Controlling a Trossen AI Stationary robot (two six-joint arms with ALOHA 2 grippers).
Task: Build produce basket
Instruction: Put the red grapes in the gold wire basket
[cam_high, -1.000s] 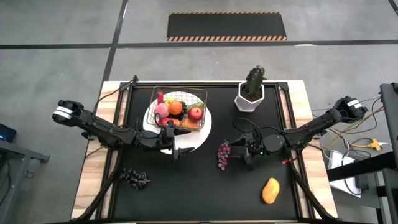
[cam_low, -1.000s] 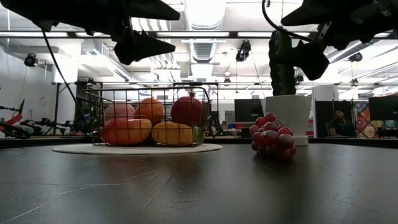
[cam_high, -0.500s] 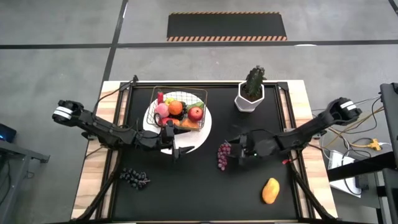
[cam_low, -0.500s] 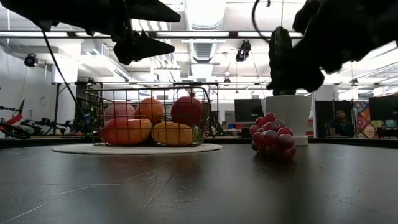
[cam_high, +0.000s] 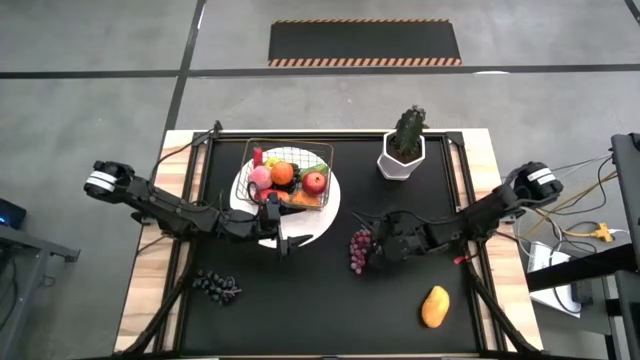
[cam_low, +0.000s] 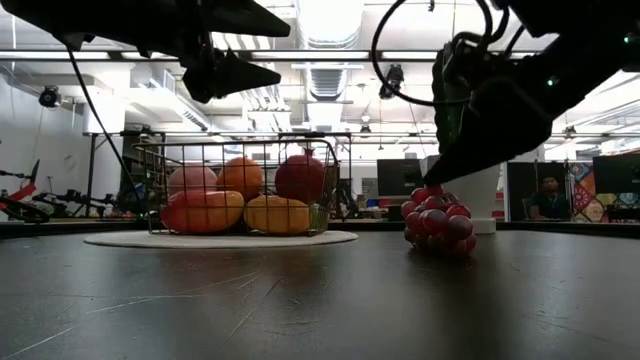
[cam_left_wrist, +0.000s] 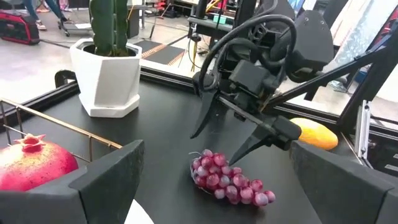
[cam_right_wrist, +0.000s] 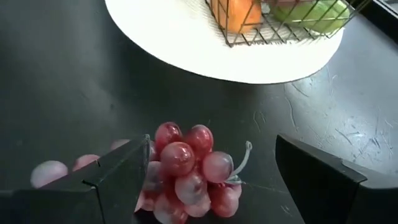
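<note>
Grapes (cam_high: 357, 250), a reddish-purple bunch, lay on the black worktop (cam_high: 330, 300) just beside the white plate (cam_high: 325, 222), and the right pincer (cam_high: 372, 247) stood right over them with its fingers spread apart. In the right wrist view the bunch (cam_right_wrist: 186, 174) sat between the two dark fingers (cam_right_wrist: 323, 180), one finger on each side, and no finger pressed against it as far as could be told. The left wrist view showed the same pincer (cam_left_wrist: 217, 140) tilted down, its tips straddling the upper end of the bunch (cam_left_wrist: 227, 180) without gripping it. From table height the bunch (cam_low: 437, 220) rested on the worktop with the right pincer's tips low over its top.

The wire basket (cam_high: 290, 178) stood on the plate, already holding an orange (cam_high: 282, 172), a red apple (cam_high: 314, 182), a pink peach (cam_high: 260, 177) and other fruit. The left pincer (cam_high: 281, 238) hovered over the near edge of the plate, just in front of the basket, its fingers wide apart and holding nothing.

A second, darker grape bunch (cam_high: 215, 286) lay near the worktop's front left, well apart from both pincers. A yellow mango (cam_high: 434, 306) lay at the front right. A potted cactus (cam_high: 403, 145) stood at the back.
</note>
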